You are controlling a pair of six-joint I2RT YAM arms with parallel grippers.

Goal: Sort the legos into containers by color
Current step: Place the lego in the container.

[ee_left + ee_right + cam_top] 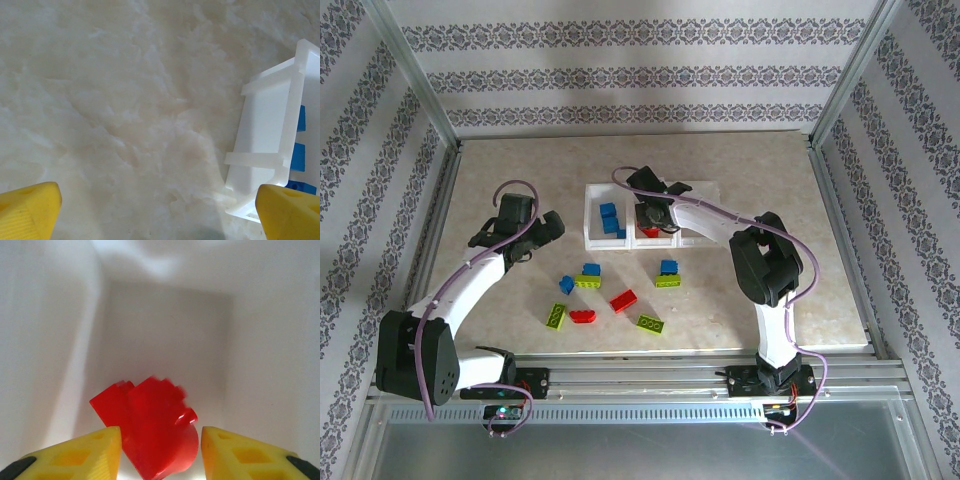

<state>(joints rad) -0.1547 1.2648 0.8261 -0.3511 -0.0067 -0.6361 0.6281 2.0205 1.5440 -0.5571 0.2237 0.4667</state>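
At left, find the left gripper (548, 228) spread wide above bare table (520, 180), well apart from every brick. In its wrist view, yellow fingertips (30, 212) at both lower corners, with the outer wall of the containers (260, 130) just beside one of them. Next, toward the near edge, loose legos (623, 300) scattered between the arms: blue, red, lime green. Then the left bin, holding blue legos (610, 220). In the middle bin, right gripper (653, 225) lowered inside, jaws partly spread, red brick (155, 435) between the fingertips, slightly blurred, a thin gap showing at one pad.
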